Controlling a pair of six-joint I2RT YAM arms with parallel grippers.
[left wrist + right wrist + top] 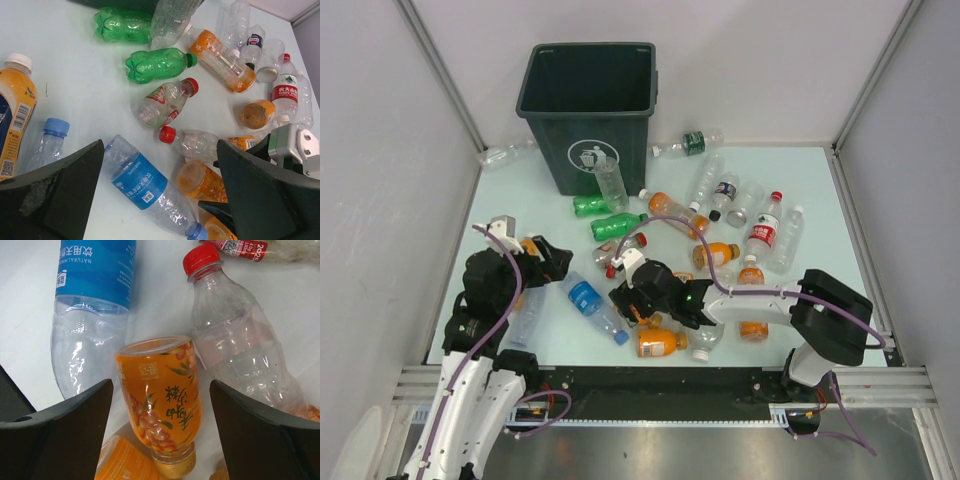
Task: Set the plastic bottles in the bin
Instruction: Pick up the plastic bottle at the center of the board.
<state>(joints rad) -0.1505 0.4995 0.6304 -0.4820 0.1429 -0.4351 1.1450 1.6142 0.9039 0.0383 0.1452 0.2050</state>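
Note:
The dark green bin (590, 100) stands at the back of the table. Several plastic bottles lie scattered in front of it and to its right. My left gripper (548, 258) is open and empty; in its wrist view (160, 192) a clear blue-labelled bottle (142, 182) lies on the table between and below the jaws. That bottle also shows in the top view (585, 297). My right gripper (628, 295) is open, its jaws on either side of an orange-filled bottle (160, 400) without touching it. A clear red-capped bottle (235, 350) lies beside it.
Two green bottles (605, 215) lie and a clear one (611, 183) leans close to the bin's front. An orange bottle with a white cap (12, 120) and a crushed clear bottle (47, 145) lie by my left arm. One bottle (505, 155) lies left of the bin. Walls enclose the table.

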